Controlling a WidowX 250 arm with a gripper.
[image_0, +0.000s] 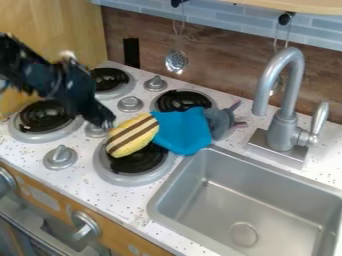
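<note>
The black gripper (105, 123) hangs at the left over the stove, its tip close to the upper left end of a yellow oval toy with brown stripes (133, 135). That toy lies over the front right burner (139, 162). Beside it, on the right, a blue cloth (182, 131) lies between the two right burners and the sink corner. A grey plush toy (221, 121) is against the cloth's right side, partly hidden by it. Whether the gripper touches the yellow toy I cannot tell.
A metal sink (244, 200) fills the lower right, with a grey faucet (285, 125) behind it. Several stove knobs (60, 157) stand up among the burners. A strainer (176, 61) and another utensil hang at the back wall. A wooden panel (63, 30) borders the left.
</note>
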